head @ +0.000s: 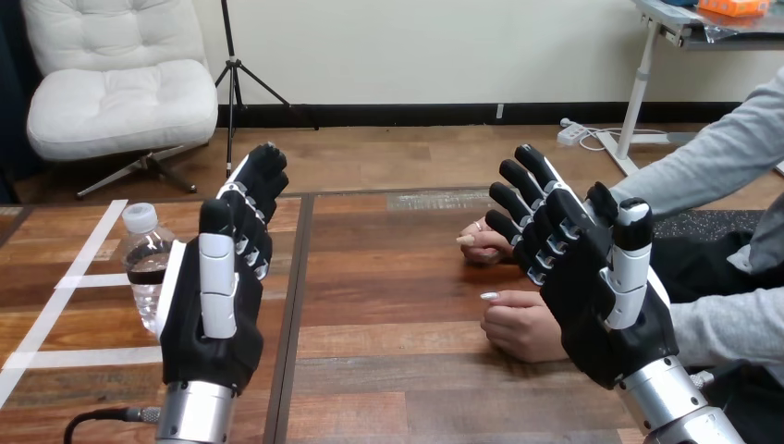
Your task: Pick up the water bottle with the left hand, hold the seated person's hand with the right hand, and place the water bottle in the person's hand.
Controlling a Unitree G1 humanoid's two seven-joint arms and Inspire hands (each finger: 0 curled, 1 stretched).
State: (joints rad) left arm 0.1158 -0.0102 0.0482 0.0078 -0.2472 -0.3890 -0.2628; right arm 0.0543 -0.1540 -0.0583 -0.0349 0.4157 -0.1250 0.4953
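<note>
A clear water bottle with a white cap stands upright on the table at the left, partly hidden behind my left hand. That hand is raised with straight fingers, open, just right of the bottle. My right hand is raised too, fingers straight, open. Behind it rest the person's two hands: the nearer hand, loosely curled, lies on the table next to my palm. The farther hand lies beyond my fingertips. I cannot tell whether my right hand touches either one.
The wooden table has a dark seam running front to back down its middle. White tape strips mark the table's left part around the bottle. The person's grey sleeves come in from the right edge.
</note>
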